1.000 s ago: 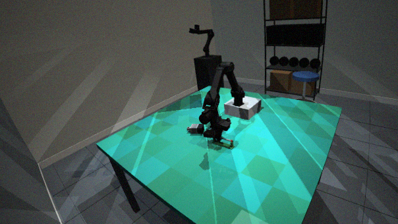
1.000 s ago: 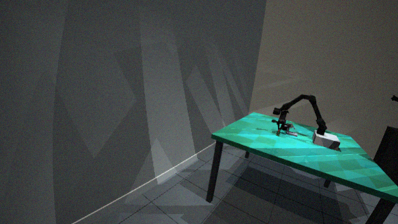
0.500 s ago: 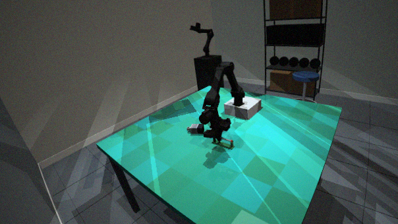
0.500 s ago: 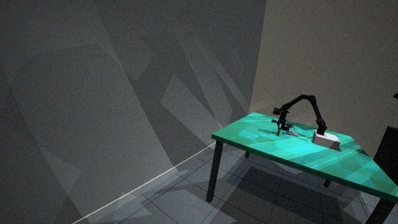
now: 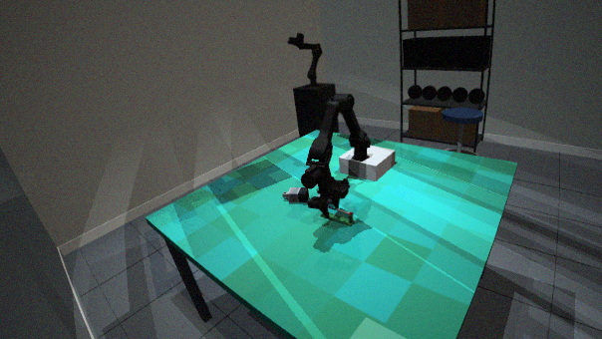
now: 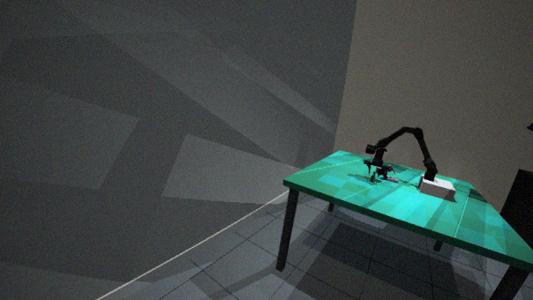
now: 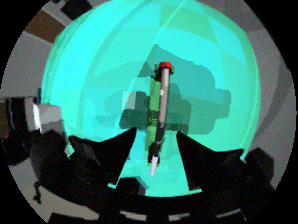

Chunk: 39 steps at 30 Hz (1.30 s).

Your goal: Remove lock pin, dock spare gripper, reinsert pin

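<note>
The lock pin [image 7: 164,95] [image 5: 350,213] has a red head and a long pale shaft. It lies along a narrow green rest [image 7: 154,95] on the table. My gripper [image 7: 156,132] is open, pointing down over the pin, with one finger on each side of the shaft and a gap to each in the wrist view. A white and grey part [image 5: 294,193] [image 7: 50,118] joined to a black body stands beside my gripper. I cannot tell mount from spare gripper there, nor whether they are docked; the socket hole and spigot are hidden.
The arm rises from a white block [image 5: 381,162] [image 6: 437,188] on the green table [image 5: 399,244] [image 6: 397,209]. Behind the table are a dark pedestal [image 5: 305,107] with a small arm on it, a shelf rack and a blue stool [image 5: 461,116].
</note>
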### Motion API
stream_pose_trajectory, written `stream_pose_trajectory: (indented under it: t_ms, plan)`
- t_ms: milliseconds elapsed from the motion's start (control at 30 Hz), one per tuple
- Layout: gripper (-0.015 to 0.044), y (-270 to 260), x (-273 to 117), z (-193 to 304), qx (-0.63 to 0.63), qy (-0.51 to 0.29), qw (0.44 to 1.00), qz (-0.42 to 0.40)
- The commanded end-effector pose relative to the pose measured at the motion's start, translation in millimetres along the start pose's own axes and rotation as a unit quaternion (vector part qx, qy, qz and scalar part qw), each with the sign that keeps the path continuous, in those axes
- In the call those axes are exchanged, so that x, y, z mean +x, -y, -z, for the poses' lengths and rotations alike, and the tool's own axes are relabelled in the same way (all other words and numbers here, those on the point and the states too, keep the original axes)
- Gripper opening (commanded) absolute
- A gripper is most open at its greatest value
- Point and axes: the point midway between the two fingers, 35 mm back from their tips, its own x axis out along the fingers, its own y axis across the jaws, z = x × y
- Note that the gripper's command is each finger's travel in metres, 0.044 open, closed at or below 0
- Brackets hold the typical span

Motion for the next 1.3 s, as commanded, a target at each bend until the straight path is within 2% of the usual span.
stream_pose_trajectory:
  t_ms: [0, 67, 1100, 1133, 1267]
  plan:
    - [0.0394, 0, -9, -2, 0.000, 0.000, 1.000, 0.000]
    - [0.0440, -1, -14, -2, 0.001, 0.000, 1.000, -0.003]
    - [0.0440, -10, -94, -15, 0.005, -0.003, 1.000, -0.021]
    - [0.0440, -10, -86, -14, 0.006, -0.003, 1.000, -0.022]
    - [0.0440, -9, -97, -16, 0.006, -0.003, 1.000, -0.021]
